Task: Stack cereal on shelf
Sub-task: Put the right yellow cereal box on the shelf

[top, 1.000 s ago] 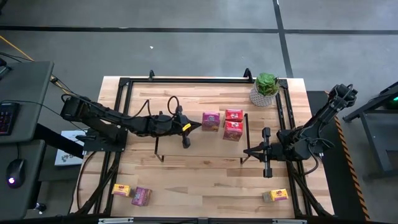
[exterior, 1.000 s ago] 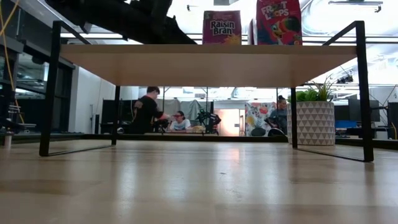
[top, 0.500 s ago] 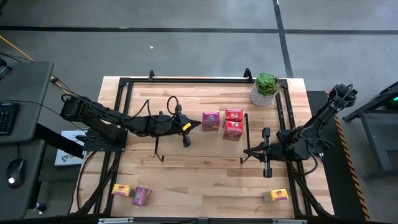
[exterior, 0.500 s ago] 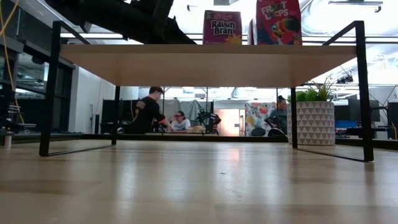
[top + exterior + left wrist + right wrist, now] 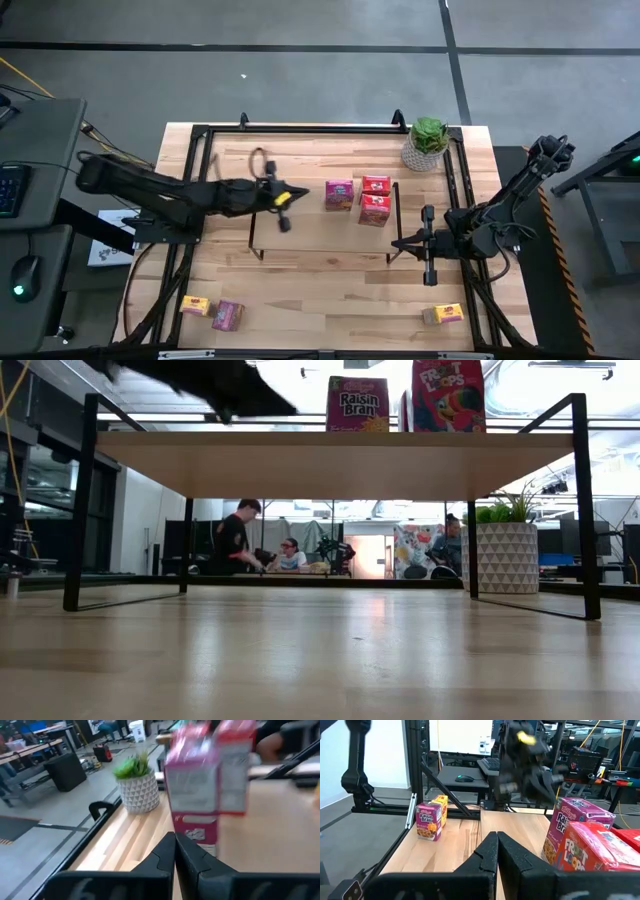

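Two labels readable: Raisin Bran box (image 5: 357, 404), Froot Loops box (image 5: 448, 395).

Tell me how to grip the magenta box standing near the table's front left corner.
Come from straight above and close on the two long edges of the magenta box. It stands upright with its narrow end up. The yellow box sits close on one side, so keep the fingers off it.

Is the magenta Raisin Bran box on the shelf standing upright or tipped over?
Upright. The low view shows the magenta Raisin Bran box standing squarely on the shelf, its lettering level, beside a red box.
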Motion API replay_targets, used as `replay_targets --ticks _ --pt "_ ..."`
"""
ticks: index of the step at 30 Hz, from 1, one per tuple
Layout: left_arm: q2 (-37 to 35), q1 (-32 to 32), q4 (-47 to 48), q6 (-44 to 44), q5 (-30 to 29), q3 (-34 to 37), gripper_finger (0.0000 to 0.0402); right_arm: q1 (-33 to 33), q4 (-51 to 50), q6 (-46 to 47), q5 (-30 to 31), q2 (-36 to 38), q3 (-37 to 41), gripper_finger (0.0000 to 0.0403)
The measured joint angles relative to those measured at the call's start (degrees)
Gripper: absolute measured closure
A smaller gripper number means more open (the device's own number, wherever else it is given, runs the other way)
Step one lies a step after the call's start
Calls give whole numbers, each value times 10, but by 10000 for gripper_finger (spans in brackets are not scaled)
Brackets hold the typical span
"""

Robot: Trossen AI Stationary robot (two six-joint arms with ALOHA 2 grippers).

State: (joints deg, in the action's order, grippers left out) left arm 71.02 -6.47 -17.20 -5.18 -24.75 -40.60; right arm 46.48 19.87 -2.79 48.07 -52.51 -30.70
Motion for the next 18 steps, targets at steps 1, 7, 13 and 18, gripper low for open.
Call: replay_targets --ticks 1,7,13,18 --pt "-29 -7 18 3 0 0 401 0 -1 0 0 0 0 403" --pt "-188 -80 63 0 2 38 402 0 -1 0 0 0 0 403" --pt "-316 -134 -11 -29 1 120 401 0 1 -1 0 0 0 403" --pt "-379 -143 -22 -30 1 154 401 0 1 -11 0 0 0 403"
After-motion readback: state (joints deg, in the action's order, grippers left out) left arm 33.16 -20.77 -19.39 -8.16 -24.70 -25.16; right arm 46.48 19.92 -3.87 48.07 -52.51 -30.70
